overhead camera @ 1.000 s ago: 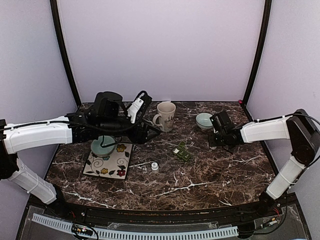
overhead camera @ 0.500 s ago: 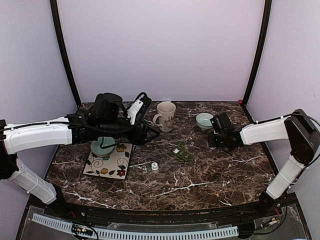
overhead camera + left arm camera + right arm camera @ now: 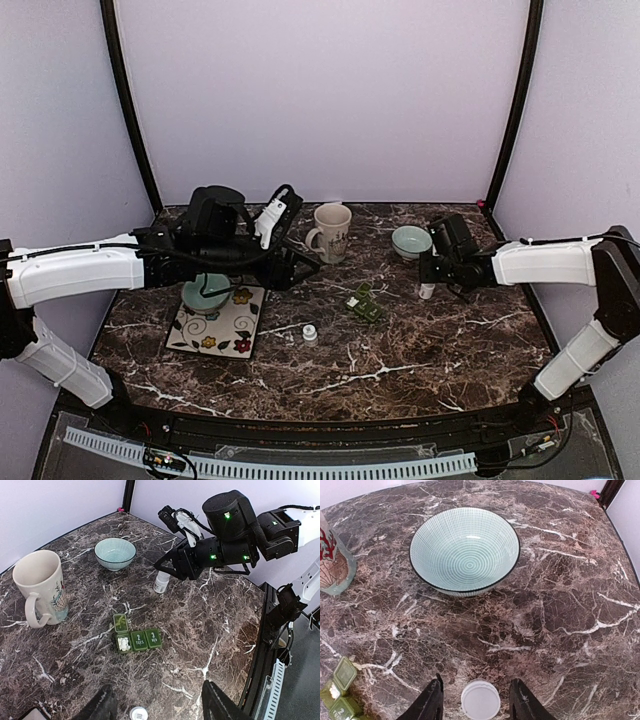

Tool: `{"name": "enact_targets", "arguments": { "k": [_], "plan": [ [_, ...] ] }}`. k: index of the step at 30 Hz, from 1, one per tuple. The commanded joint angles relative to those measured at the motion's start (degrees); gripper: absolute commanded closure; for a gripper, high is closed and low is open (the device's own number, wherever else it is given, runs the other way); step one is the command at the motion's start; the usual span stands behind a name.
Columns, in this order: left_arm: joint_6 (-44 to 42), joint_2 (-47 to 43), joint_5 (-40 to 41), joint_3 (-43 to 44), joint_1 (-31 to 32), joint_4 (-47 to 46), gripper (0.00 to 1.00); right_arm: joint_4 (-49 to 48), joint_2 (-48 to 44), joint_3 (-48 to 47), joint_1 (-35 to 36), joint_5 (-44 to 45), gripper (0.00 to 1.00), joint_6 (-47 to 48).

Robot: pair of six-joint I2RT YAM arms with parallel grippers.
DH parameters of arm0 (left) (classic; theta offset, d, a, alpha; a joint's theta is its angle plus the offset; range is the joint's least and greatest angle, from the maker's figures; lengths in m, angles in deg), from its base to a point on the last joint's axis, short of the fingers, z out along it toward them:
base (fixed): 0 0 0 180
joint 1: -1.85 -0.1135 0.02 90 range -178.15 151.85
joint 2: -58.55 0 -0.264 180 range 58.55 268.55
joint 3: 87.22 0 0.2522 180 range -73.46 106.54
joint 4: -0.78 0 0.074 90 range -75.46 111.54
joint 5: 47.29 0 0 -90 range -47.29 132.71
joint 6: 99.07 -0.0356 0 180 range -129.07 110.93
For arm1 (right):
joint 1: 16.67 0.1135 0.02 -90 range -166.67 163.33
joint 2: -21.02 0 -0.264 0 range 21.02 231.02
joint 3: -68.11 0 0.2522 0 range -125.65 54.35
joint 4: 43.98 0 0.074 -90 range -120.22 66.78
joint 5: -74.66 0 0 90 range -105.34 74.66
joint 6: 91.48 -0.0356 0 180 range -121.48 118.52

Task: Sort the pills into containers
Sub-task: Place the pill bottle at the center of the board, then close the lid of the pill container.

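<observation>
The right pincer (image 3: 476, 682) hangs open astride the white bottle (image 3: 480, 700), not gripping it, rising after letting it go on the bench, while the left pincer (image 3: 157, 687) hovers wide, empty.

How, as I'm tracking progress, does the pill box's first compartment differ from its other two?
The first compartment is open, lid flipped back; the other two compartments are shut. The first shows white pills; the other two show numbered lids. All three are dark green joined squares.
</observation>
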Motion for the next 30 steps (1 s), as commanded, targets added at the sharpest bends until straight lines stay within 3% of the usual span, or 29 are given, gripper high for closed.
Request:
{"name": "enact_targets", "arguments": {
  "k": [1, 8, 16, 22, 30],
  "plan": [
    [0.58, -0.71, -0.26, -0.50, -0.22, -0.83, 0.41, 1.23, -3.18, -3.25, -0.20, 0.25, 0.55, 1.64],
    [1.59, 0.60, -1.18, -0.88, -0.22, -1.27, 0.41, 3.71, -3.09, -8.60, 2.32, -1.89, 0.54, 4.41],
    [4.57, 1.64, -1.84, -1.89, 0.11, -2.19, 0.42, 8.00, 7.45, -19.04, 3.73, -20.94, 0.55, 6.16],
    [6.86, 1.80, -2.02, -3.36, 0.46, -3.14, 0.42, 8.02, 13.59, -21.97, 3.81, -29.53, 0.55, 6.58],
    [8.04, 3.54, -1.97, -3.69, 1.42, -3.73, 0.56, 7.95, 17.11, -23.11, 3.87, -31.23, 0.59, 6.14]
  ]
}}
